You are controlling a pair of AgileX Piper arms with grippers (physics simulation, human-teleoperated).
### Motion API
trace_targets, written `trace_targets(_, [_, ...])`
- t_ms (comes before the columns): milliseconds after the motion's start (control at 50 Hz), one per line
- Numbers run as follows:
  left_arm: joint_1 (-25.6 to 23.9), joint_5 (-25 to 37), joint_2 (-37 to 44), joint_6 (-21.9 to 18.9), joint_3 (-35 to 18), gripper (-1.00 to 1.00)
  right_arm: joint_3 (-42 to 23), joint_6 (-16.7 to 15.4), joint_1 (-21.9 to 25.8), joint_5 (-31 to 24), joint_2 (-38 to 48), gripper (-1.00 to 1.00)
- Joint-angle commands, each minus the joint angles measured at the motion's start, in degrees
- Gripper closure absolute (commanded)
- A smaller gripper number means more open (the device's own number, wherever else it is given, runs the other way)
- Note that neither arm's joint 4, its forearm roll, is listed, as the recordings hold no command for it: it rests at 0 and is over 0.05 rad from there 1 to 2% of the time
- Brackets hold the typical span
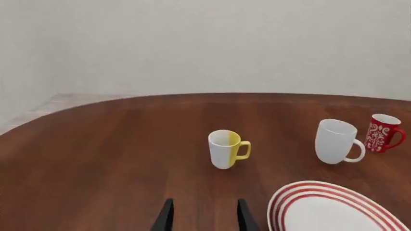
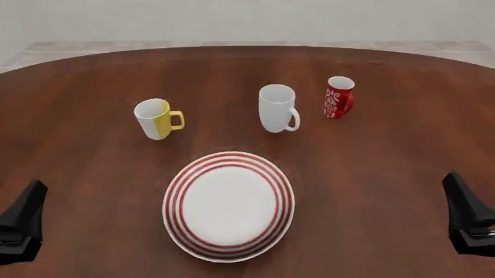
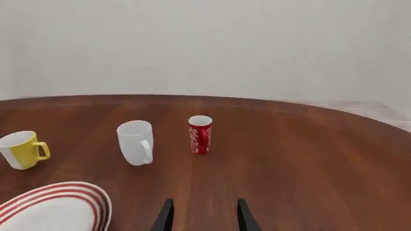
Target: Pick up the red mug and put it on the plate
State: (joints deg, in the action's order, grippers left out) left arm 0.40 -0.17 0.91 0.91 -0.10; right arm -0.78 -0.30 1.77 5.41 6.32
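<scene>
My left gripper [image 1: 204,216] and my right gripper [image 3: 204,216] both hang with fingers spread and nothing between them, back at the near corners of the table [image 2: 386,174]. The red mug [image 2: 338,97] stands upright toward the far right, just beside the white mug [image 2: 277,108] but apart from it, with bare wood on its right. The plate [image 2: 229,205] lies near me in the middle, the yellow-and-white mug [image 2: 157,119] off to the far left.

Plate [image 2: 229,205] nearest; behind it, left to right: two-tone mug [image 2: 157,119], plain mug [image 2: 277,108], red mug [image 2: 338,97].
</scene>
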Motion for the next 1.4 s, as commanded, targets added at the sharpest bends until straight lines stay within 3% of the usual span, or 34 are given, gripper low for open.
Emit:
trace_targets(20, [-0.3,0.0,-0.7,-0.9,0.1,-1.0,0.6,0.7,-1.4,-5.4,-5.9,-1.0])
trace_targets(360, [0.0,0.1,-0.8,-0.9,0.0,-1.0,0.7,0.7,-0.2,-5.9,-6.1,-1.0])
trace_targets(440, [0.1,0.3,-0.9,-0.7,0.1,-1.0,0.5,0.2,-0.4,-4.9,-3.8,-1.0])
trace_targets(500, [0.1,0.2,-0.7,-0.6,-0.1,-1.0,0.4,-1.1,-0.8,0.8,4.9,-1.0])
trace_targets(540, [0.1,0.5,-0.7,-0.5,-0.4,-1.0,-0.5,-0.3,-1.1,0.3,5.1,-1.0])
trace_targets(560, [0.1,0.3,-0.8,-0.5,-0.2,-1.0,-2.0,1.5,-0.9,-0.1,7.0,-1.0])
trace_targets(600, [0.1,0.2,-0.8,-0.5,-0.1,-1.0,-2.5,1.7,-0.8,0.2,8.5,-1.0])
trace_targets(640, [0.1,0.4,-0.8,-0.5,-0.4,-1.0,-5.0,-0.1,-2.8,1.4,16.3,-1.0])
trace_targets(660, [0.1,0.3,-0.8,-0.5,-0.2,-1.0,-6.2,0.6,-1.2,1.0,17.2,-1.0])
trace_targets(780, [0.0,0.4,-0.8,-0.6,-0.3,-1.0,-11.7,0.6,-2.4,-4.7,17.0,-1.0])
trace_targets(800, [-0.1,0.4,-0.8,-0.6,-0.2,-1.0,-12.6,2.1,-2.6,-5.1,18.2,-1.0])
trace_targets(940, [-0.1,0.2,-0.8,-0.9,-0.1,-1.0,-19.4,-2.2,-4.3,-8.5,22.7,-1.0])
trace_targets(1000, [-0.1,0.4,-0.8,-0.9,-0.3,-1.0,-22.1,-5.5,-4.1,-9.7,23.1,-1.0])
trace_targets(1100, [-0.1,0.2,-0.8,-0.9,-0.2,-1.0,-27.0,-2.1,-2.0,-11.0,27.8,-1.0])
trace_targets(1160, [-0.1,0.3,-0.8,-1.0,-0.2,-1.0,-30.0,-3.7,-2.1,-10.8,30.6,-1.0])
trace_targets(1220, [0.0,0.4,-0.8,-0.9,-0.3,-1.0,-33.1,-1.6,-0.8,-10.6,35.1,-1.0])
trace_targets(1260, [0.0,0.4,-0.8,-0.9,-0.4,-1.0,-34.8,-2.1,-0.3,-10.1,37.4,-1.0])
trace_targets(1300, [0.1,0.1,-0.9,-0.9,0.1,-1.0,-36.5,0.0,1.1,-10.6,39.9,-1.0])
trace_targets(1400, [0.0,0.0,-0.9,-0.9,0.0,-1.0,-40.7,-1.3,1.9,-11.0,44.2,-1.0])
